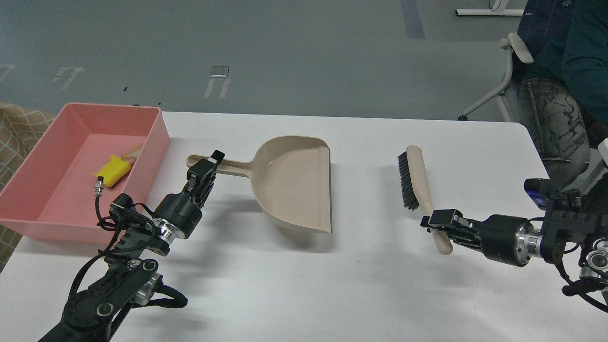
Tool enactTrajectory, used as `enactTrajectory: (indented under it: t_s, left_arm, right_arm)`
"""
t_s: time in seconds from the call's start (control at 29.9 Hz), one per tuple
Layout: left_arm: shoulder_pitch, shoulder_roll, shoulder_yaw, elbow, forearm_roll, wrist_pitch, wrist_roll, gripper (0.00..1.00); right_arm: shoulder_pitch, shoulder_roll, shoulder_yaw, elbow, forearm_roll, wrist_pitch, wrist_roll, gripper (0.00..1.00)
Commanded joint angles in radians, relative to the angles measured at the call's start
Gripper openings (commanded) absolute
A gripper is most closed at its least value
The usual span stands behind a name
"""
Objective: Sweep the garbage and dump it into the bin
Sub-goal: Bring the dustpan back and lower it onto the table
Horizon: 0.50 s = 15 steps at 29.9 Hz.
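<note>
The pink bin stands at the table's left. Inside it lie the garbage pieces: a yellow foam chunk and a thin beige stick. My left gripper is shut on the handle of the beige dustpan, which sits low over the table at the middle, its pan showing nothing inside. My right gripper is shut on the handle of the beige hand brush, whose black bristles face left.
The white table ends at a far edge behind the dustpan. A seated person and a chair are at the far right beyond the table corner. A checked cloth lies left of the bin.
</note>
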Motion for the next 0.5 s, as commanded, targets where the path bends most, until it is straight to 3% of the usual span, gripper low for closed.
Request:
enactTrajectory:
  t_s: [0.0, 0.2, 0.3, 0.47]
  left_arm:
    - [0.001, -0.012, 0.004, 0.001, -0.001, 0.001, 0.002, 0.0]
    - [0.001, -0.023, 0.006, 0.004, -0.003, 0.003, 0.005, 0.0]
    - [0.003, -0.023, 0.006, 0.004, -0.002, 0.004, 0.006, 0.16]
    - [0.003, -0.02, 0.006, 0.004, -0.003, 0.006, 0.008, 0.31]
  right_arm:
    - [0.0, 0.002, -0.001, -0.001, 0.001, -0.001, 0.0, 0.05]
    - [-0.003, 0.002, -0.004, -0.001, -0.001, 0.0, 0.0, 0.08]
    - [-0.005, 0.0, -0.004, -0.001, 0.001, 0.0, 0.0, 0.08]
    - [-0.008, 0.002, -0.006, -0.001, 0.001, 0.0, 0.0, 0.1]
